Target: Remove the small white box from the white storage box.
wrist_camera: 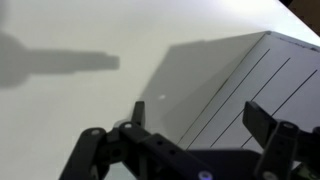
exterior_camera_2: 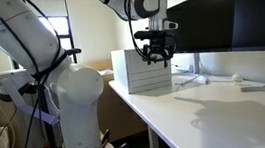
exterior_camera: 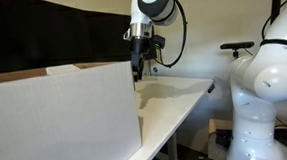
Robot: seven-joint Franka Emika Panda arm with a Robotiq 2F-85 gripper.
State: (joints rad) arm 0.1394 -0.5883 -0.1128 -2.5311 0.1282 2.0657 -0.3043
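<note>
The gripper (wrist_camera: 193,108), fingers spread with nothing between them, is hanging over the white table (exterior_camera_2: 227,103), just beside a corner of the white storage box (exterior_camera_2: 139,75), which is standing at the table's end, its inside mostly hidden.

No readable text, label, brand, number or sign shows on anything in any of the views.

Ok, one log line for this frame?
gripper: open, empty | position: over table, beside white storage box | small white box: partly in view
</note>
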